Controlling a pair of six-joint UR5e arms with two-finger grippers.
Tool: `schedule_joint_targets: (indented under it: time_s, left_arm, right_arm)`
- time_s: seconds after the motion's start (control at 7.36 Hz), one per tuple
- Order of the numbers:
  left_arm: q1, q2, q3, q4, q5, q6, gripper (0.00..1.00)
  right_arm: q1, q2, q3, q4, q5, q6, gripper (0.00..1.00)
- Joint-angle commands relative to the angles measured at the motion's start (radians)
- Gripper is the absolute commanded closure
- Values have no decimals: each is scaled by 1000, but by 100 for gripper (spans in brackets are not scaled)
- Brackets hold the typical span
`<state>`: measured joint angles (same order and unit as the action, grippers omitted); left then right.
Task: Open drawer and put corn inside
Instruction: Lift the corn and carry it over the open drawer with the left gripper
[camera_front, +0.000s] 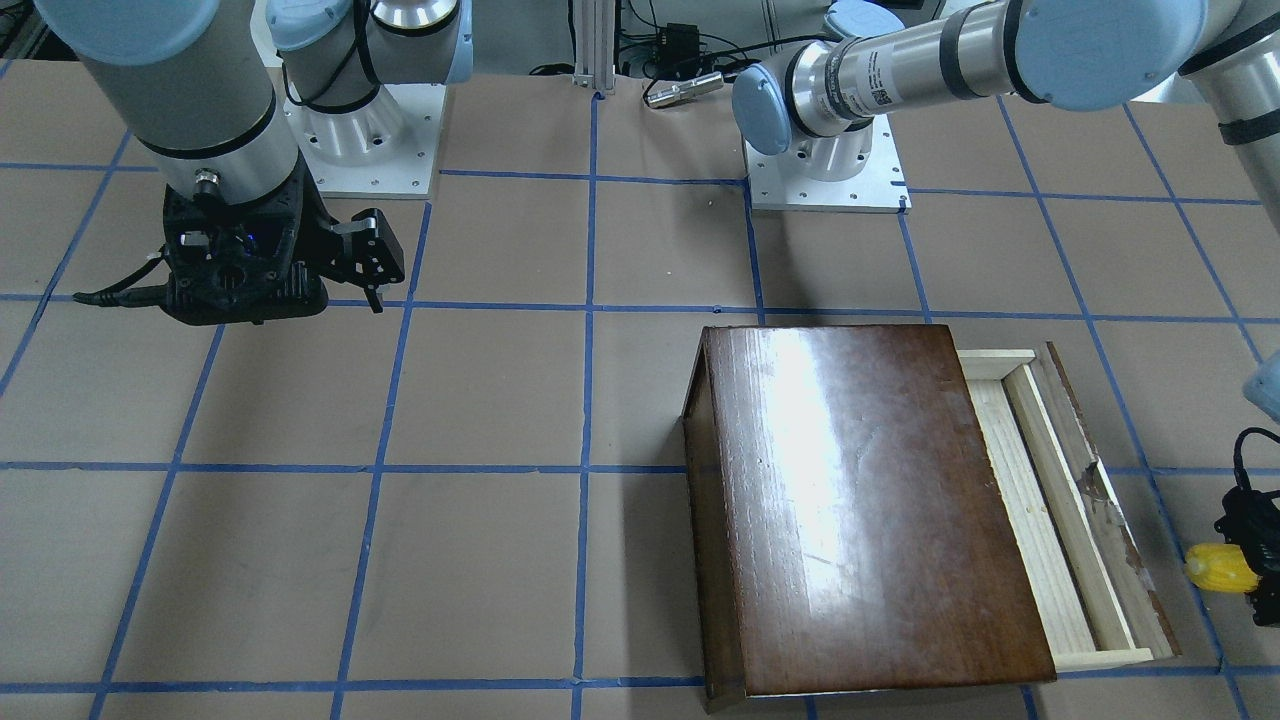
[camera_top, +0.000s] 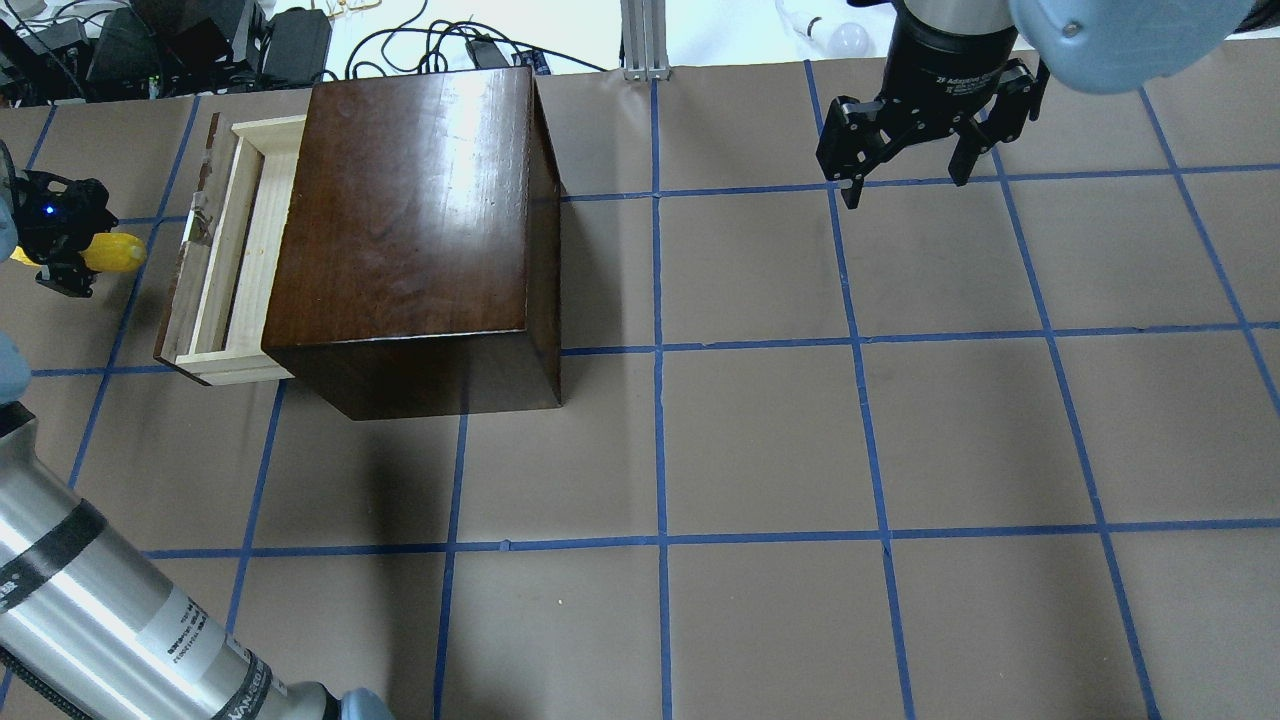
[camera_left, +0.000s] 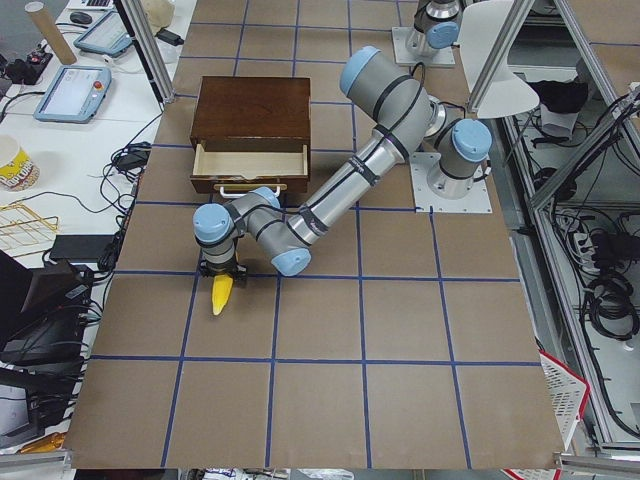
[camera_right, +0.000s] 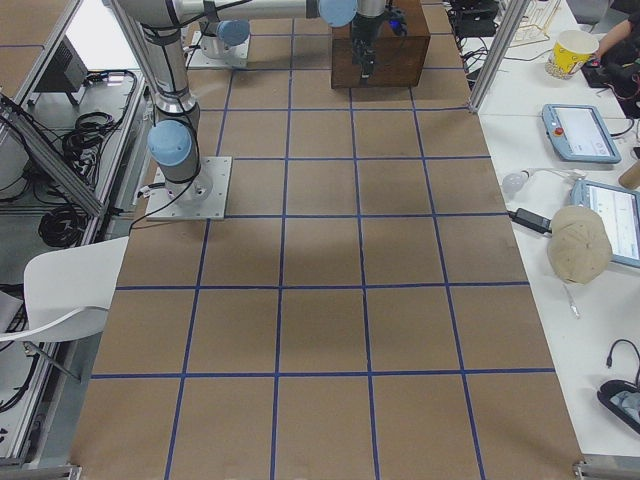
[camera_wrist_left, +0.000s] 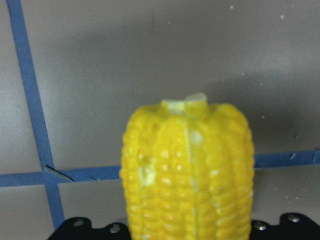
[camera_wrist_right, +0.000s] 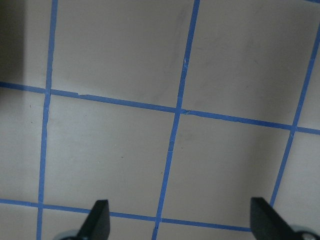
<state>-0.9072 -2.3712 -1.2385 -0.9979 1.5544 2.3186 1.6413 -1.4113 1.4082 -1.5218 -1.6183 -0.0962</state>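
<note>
Left fingers (camera_top: 60, 272) clamp the corn (camera_wrist_left: 187, 172), long axis horizontal, free end out to the side. Right fingers (camera_wrist_right: 97, 224) spread wide, empty

Left wrist cam is kinda soft and the corn (camera_wrist_left: 187, 175) runs off the frame at 6 o'clock, so no telling where the fingers actually pinch it. Front-facing view chops the left gripper (camera_front: 1250, 565) at the 3 o'clock edge with the rest of the cob buried in it, and most of the drawer (camera_front: 1040, 520) tray sits hidden under the cabinet (camera_front: 860, 500). From the right-end cam the drawer is fully behind the cabinet.
</note>
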Motion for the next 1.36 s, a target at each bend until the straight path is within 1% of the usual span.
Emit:
schedule_joint_targets:
  time_s: [0.0,0.14,0.27,0.41,0.54,0.81,0.95,1.22]
  left_arm:
    - [4,38,1,-14,-31,-19,100]
    - [10,67,5,-78,-58,-31,100]
    - [5,107,32,-105,-53,-104,100]
    - [-1,133,60,-204,-60,-166,100]
    - [-4,168,74,-281,-63,-267,100]
    - [-27,234,79,-353,-45,-439,100]
    - [-44,265,77,-382,-45,-588,100]
    - [-61,286,70,-413,-50,-826,100]
  right_arm:
    - [0,0,0,0,0,0,0]
    - [0,0,0,-1,0,0,0]
    - [0,0,0,-1,0,0,0]
    - [0,0,0,-1,0,0,0]
    - [0,0,0,-1,0,0,0]
    - [0,0,0,0,0,0,0]
    - [0,0,0,0,0,0,0]
    - [0,0,0,0,0,0,0]
